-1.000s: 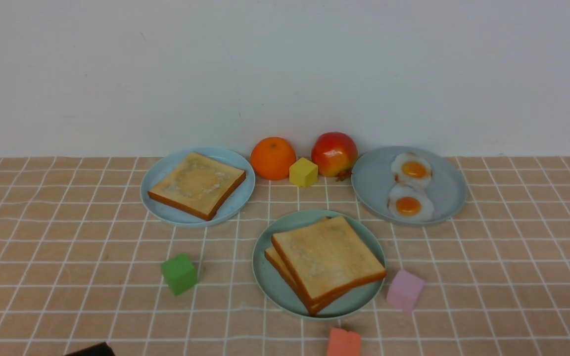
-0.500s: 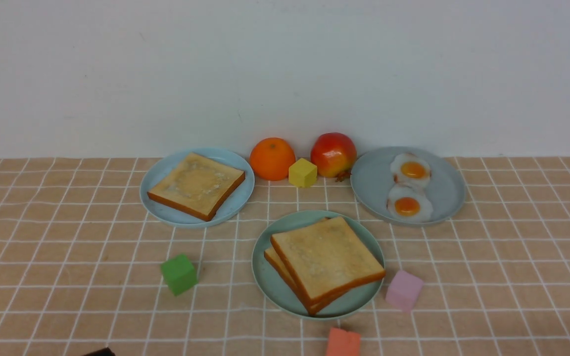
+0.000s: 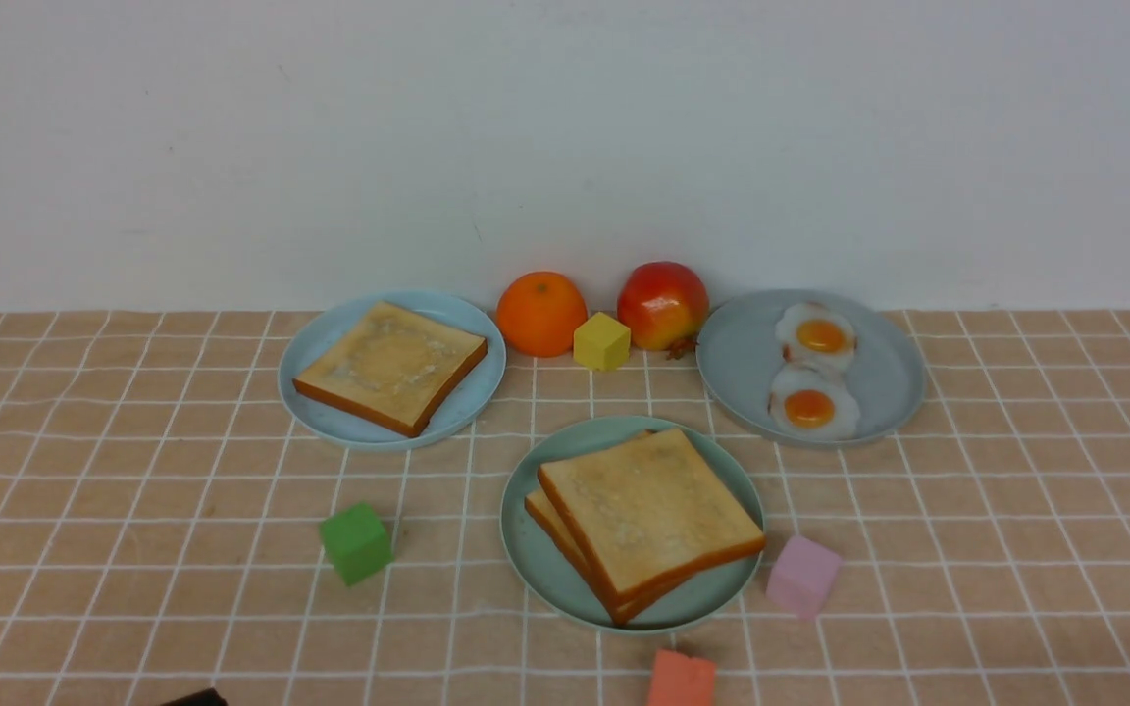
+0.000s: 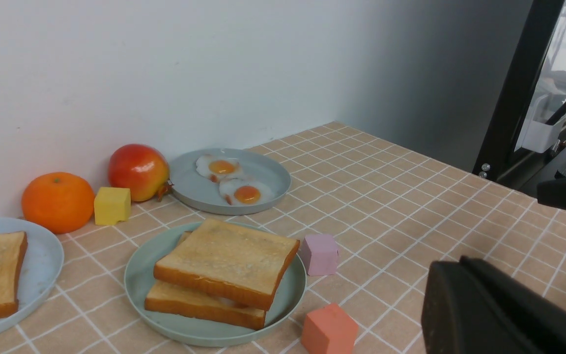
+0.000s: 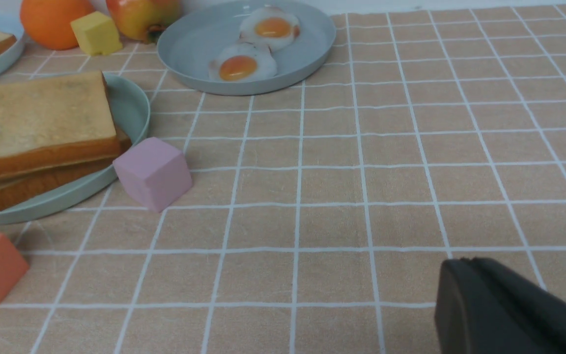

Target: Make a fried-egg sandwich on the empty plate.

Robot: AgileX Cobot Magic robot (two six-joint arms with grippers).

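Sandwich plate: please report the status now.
Both end effectors shut, holding nothing. Two toast slices stacked on mint-green plate; egg between them not visible. Pink cube beside plate rim.

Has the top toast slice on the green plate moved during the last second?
No. The top toast slice keeps its place on the green plate, with the pink cube equally near its corner.

Three plates point(image 3: 390, 431), three toast slices point(image 3: 650, 510), two eggs point(image 3: 810, 407), four cubes point(image 3: 356, 542)
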